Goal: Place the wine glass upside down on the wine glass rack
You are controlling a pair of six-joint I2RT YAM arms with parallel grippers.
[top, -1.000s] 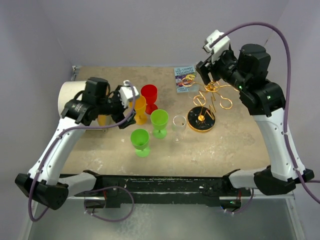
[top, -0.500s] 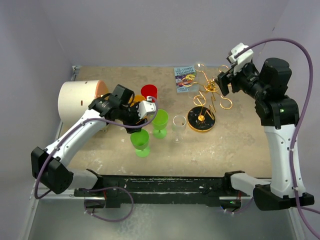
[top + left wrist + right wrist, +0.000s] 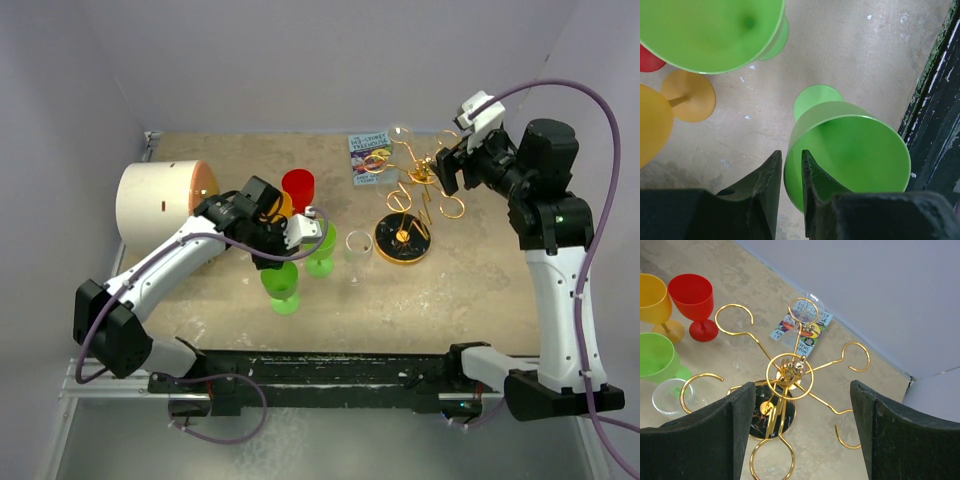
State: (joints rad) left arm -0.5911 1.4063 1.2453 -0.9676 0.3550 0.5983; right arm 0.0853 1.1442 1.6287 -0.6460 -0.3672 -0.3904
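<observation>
The near green wine glass (image 3: 281, 281) (image 3: 855, 150) stands upright on the table. My left gripper (image 3: 284, 256) (image 3: 791, 156) straddles its rim, one finger inside the bowl and one outside, jaws narrow; I cannot tell whether they pinch the wall. The gold wine glass rack (image 3: 415, 185) (image 3: 790, 371) stands on its round black base (image 3: 402, 240) at the back right, with a clear glass hanging on its back arm. My right gripper (image 3: 445, 170) (image 3: 802, 390) hovers open just above the rack's top ring, touching nothing.
A second green glass (image 3: 320, 245) (image 3: 705, 30), a clear glass (image 3: 357, 250), a red glass (image 3: 298, 185) and an orange glass (image 3: 690, 100) stand close together mid-table. A white cylinder (image 3: 155, 195) lies at the left, a booklet (image 3: 368, 155) at the back.
My left arm swung down and back toward my base from the orange glass to the near green glass, and its jaws narrowed over the rim. The right arm moved right, then held above the rack.
</observation>
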